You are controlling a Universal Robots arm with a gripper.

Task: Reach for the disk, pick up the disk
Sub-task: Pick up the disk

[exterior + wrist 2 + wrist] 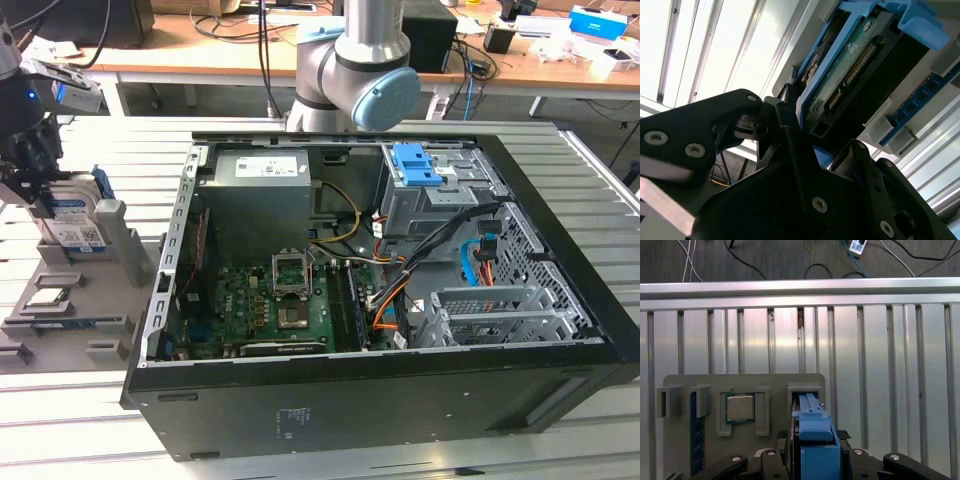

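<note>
Currently disk (809, 405) stands in tray (685, 450) slot, lower centre of first wrist view, within gripper (812, 437); grip state unclear.

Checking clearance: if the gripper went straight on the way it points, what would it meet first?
The disk, standing on edge in the gray fixture; its blue rail lies right ahead of the gripper, though depth is unclear.

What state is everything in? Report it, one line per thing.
disk: on edge in the grey holder's slot, gripper straddling it.
gripper: positioned over the disk.
processor chip: flat in its holder recess.
computer case: open, side panel off, inside exposed.
blue bracket: resting atop the case's drive cage.
</note>
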